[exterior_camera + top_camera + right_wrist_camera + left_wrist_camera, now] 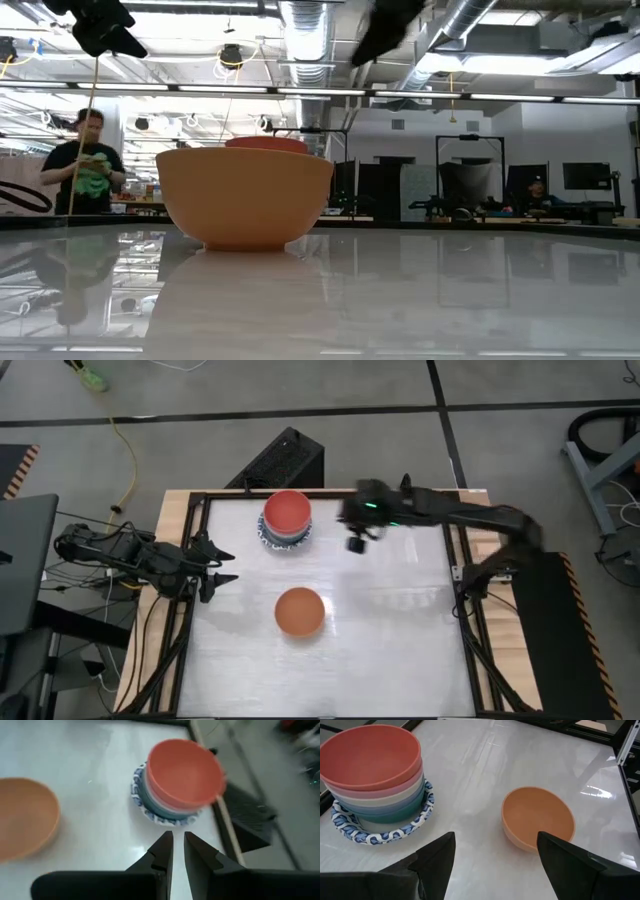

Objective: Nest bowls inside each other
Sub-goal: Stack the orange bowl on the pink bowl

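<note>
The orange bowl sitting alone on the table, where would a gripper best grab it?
Probably by the rim of the orange bowl, coming from above with one finger inside and one outside. It stands upright, mouth up, clear of the stack, and its wall is thin and round, so the whole body looks too wide to span.

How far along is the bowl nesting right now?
Nearly done. A stack of nested bowls stands at the table's far edge, red bowl on top, a blue-patterned rim at its base. Nothing is in hand: the right gripper hangs empty beside the stack with its fingers nearly together, and the left gripper waits open at the left edge. Left: the orange bowl, alone mid-table.
</note>
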Controlling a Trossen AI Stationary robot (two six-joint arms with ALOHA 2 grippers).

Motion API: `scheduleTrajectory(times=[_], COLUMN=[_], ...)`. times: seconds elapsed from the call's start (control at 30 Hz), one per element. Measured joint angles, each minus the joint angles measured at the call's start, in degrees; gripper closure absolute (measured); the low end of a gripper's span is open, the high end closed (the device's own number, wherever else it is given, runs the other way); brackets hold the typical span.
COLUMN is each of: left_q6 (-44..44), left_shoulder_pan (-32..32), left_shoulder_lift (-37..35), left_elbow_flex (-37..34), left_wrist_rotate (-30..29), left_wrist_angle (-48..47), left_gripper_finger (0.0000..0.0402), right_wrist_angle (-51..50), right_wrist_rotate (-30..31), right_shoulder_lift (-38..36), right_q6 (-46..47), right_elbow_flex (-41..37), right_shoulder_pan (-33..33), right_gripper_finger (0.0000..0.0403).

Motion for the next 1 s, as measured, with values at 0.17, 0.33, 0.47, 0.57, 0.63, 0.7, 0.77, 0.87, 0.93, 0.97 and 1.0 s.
scheduleTrajectory(times=[0.17,0.33,0.47,0.57,0.63,0.7,0.77,0.87,0.93,0.97,1.0], left_q6=[0.0,0.0,-0.01,0.0,0.0,0.0,0.0,0.0,0.0,0.0,0.0], left_shoulder_pan=[-0.01,-0.02,-0.02,-0.02,-0.01,0.0,-0.02,-0.02,-0.01,-0.01,0.0], left_shoulder_lift=[0.01,0.0,0.0,0.02,0.02,0.02,0.0,0.0,0.01,0.02,0.02], left_elbow_flex=[0.0,0.0,0.0,0.0,0.0,0.0,0.0,0.0,0.0,0.0,0.0], left_wrist_rotate=[0.0,0.0,0.0,0.0,0.0,0.0,0.0,0.0,0.0,0.0,0.0], left_wrist_angle=[0.01,0.0,0.0,0.0,0.0,0.02,-0.02,-0.02,0.03,0.0,-0.01], left_gripper_finger=[0.0132,0.0132,0.0132,0.0132,0.0132,0.0132,0.0132,0.0132,0.0132,0.0132,0.0132], right_wrist_angle=[7.23,29.6,49.81,64.85,72.56,80.52,85.9,93.25,98.26,100.36,102.24], right_wrist_rotate=[7.98,15.08,17.69,17.75,17.77,17.79,17.82,17.81,17.81,17.75,17.59], right_shoulder_lift=[-19.0,-33.65,-37.67,-36.27,-33.54,-29.91,-25.71,-18.49,-13.62,-11.26,-8.85], right_q6=[1.83,8.14,9.79,10.76,12.19,14.17,15.61,15.83,15.83,15.79,15.76], right_elbow_flex=[-18.61,-40.65,-55.41,-63.36,-67.05,-68.52,-68.96,-68.96,-68.23,-67.71,-67.07], right_shoulder_pan=[4.25,7.98,9.13,8.83,8.36,7.6,7.13,6.82,6.7,6.53,6.39], right_gripper_finger=[0.0337,0.0337,0.0337,0.0337,0.0337,0.0337,0.0337,0.0337,0.0337,0.0337,0.0337])
